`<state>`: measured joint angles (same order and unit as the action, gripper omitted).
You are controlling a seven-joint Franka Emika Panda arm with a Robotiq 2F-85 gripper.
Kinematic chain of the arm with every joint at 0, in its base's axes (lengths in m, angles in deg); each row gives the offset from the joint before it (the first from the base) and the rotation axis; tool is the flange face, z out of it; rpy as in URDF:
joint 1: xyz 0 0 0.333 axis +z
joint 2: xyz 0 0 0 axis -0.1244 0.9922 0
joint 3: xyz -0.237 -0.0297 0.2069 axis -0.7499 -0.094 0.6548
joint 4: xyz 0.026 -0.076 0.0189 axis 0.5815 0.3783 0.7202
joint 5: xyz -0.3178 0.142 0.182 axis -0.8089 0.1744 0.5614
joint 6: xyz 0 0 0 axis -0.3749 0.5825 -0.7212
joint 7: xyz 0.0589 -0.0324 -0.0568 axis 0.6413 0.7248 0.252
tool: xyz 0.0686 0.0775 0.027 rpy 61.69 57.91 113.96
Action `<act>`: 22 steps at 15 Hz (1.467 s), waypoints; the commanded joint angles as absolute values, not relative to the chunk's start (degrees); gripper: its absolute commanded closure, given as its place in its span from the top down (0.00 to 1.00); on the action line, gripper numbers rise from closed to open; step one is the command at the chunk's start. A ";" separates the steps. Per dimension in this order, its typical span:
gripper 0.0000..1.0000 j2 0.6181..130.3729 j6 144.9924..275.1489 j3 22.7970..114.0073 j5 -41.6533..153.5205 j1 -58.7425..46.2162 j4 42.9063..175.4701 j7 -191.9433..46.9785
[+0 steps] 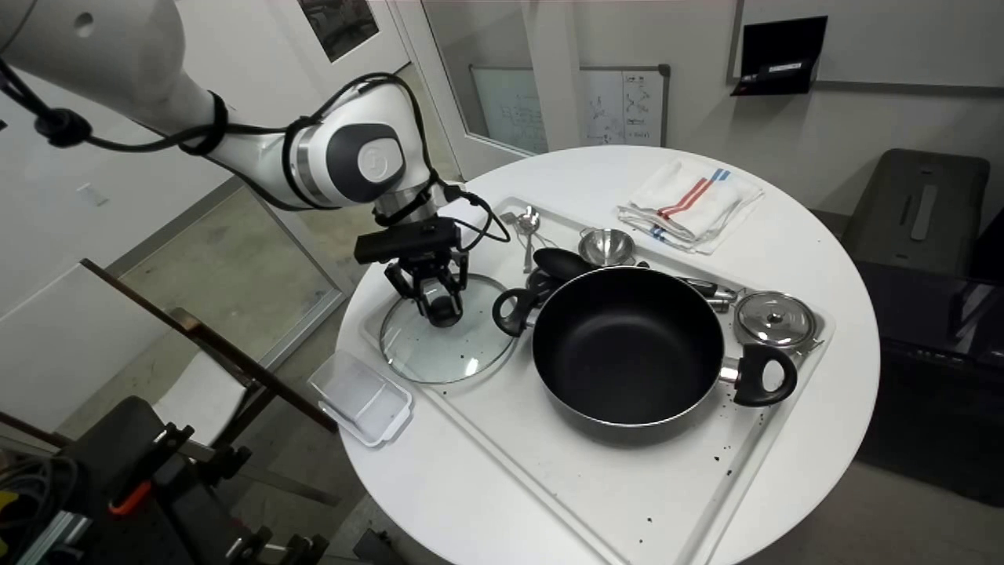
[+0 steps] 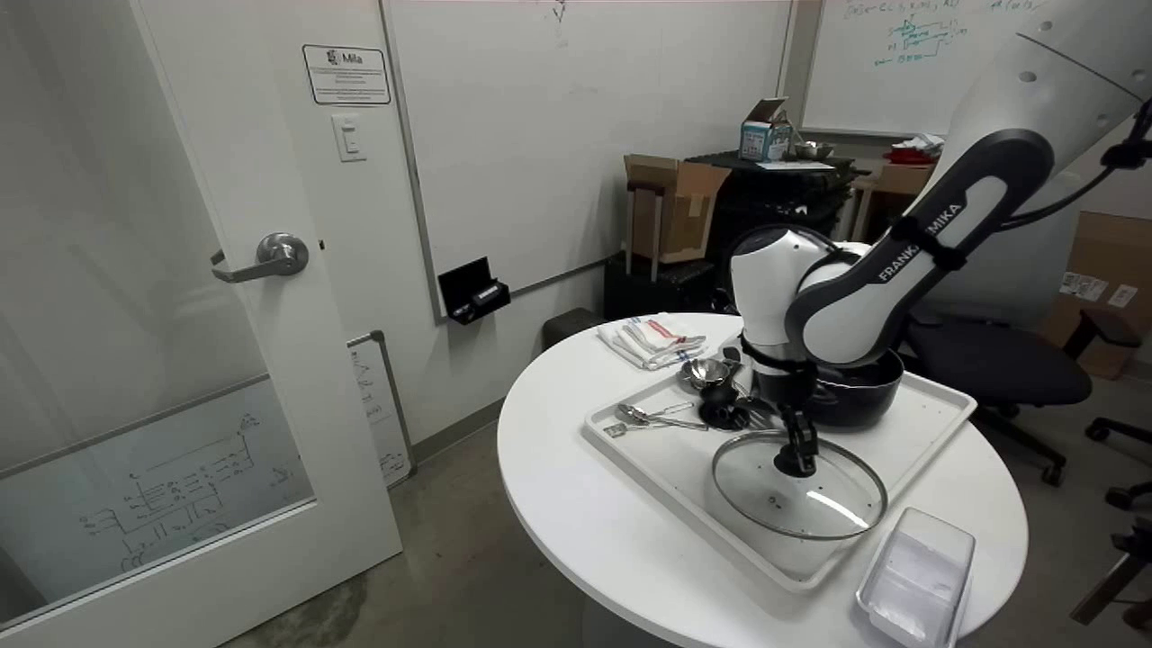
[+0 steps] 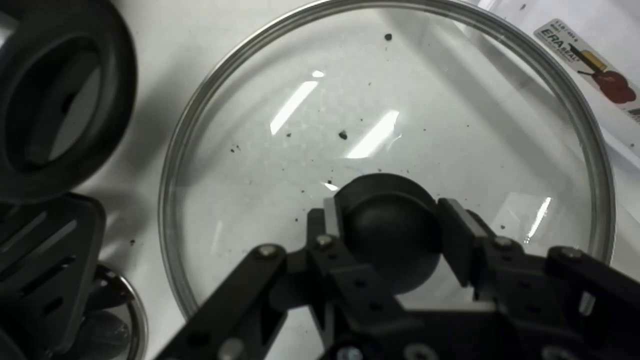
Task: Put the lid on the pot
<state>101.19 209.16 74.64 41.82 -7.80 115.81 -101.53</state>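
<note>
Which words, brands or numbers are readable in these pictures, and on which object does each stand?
"FRANKA ... MIKA": robot arm, interrupted by a strap.
"Mila": wall sign; lines below too small.
"ERA", probably "SEAL": sticker on the plastic container.
"1 LB": same sticker.
Too small or blurred: whiteboard handwriting, box labels.

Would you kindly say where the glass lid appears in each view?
In an exterior view: glass lid left of centre, plastic box to its lower left.
In an exterior view: glass lid at lower right, plastic box to its lower right.
In the wrist view: glass lid across the centre, partly behind the gripper.
Shared landmark: the plastic box, cut off at the wrist view's upper right.
</note>
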 commanded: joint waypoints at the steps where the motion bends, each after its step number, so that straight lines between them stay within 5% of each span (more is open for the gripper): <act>1: 0.25 95.01 209.58 76.59 42.45 -9.60 121.59 -104.43; 22: 0.25 75.65 215.36 77.22 47.95 -13.64 136.24 -103.93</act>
